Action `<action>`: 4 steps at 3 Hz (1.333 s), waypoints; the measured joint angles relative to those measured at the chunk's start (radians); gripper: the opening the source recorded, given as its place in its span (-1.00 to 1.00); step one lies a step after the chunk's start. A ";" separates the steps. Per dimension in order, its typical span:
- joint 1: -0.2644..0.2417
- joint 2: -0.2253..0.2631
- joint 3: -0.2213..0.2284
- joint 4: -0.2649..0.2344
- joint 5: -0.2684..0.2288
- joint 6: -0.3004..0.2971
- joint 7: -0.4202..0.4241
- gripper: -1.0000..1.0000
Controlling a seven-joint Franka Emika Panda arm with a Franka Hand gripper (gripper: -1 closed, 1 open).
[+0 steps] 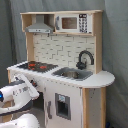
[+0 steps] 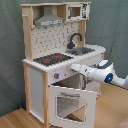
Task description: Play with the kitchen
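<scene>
No readable writing on the kitchen (oven door hangs open)

- In the second exterior view the oven door hangs open, tilted outward at 6 o'clock from the stovetop, blocking the way low in front of the kitchen.
- The arm's tool sits just above that door, close against the front edge.
- Over the worktop, open room lies between stovetop and hood.
- The faucet stands at 12 o'clock of the sink.
</scene>
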 joint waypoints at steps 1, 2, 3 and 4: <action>0.005 0.000 0.005 0.004 0.000 -0.025 -0.114 -1.00; 0.009 0.000 0.008 0.006 0.000 -0.045 -0.217 -1.00; 0.014 0.001 0.013 0.010 0.000 -0.070 -0.326 -1.00; 0.018 0.001 0.017 0.014 0.000 -0.094 -0.424 -1.00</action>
